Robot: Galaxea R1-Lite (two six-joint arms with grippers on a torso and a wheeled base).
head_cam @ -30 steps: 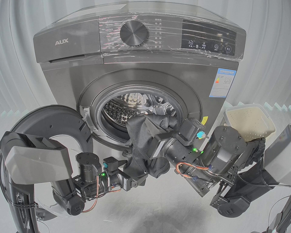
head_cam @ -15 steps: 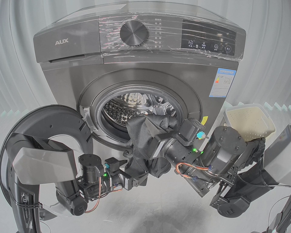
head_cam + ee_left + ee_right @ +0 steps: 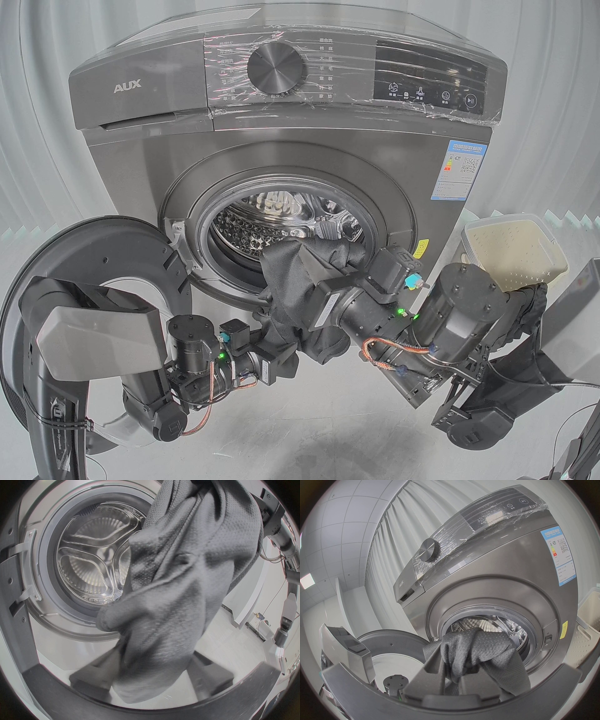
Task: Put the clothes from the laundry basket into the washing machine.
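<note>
Right pincer (image 3: 453, 680) clamps the dark garment (image 3: 294, 275) at the open mouth of the washing machine (image 3: 250, 156); left pincer (image 3: 150, 670) stands wide around its hanging end.

Pale floor (image 3: 325, 431), washing machine (image 3: 144, 162) standing on it, laundry basket (image 3: 515, 247) just beside

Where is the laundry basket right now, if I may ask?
In the head view, the laundry basket stands on the robot's right, beside the washing machine.

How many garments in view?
2: dark grey mesh garment hanging before the grey washing machine's open steel drum, top gripped by the right gripper, lower end between the left gripper's open fingers; another dark one at the front of the basket. More may hide in the cream basket.
</note>
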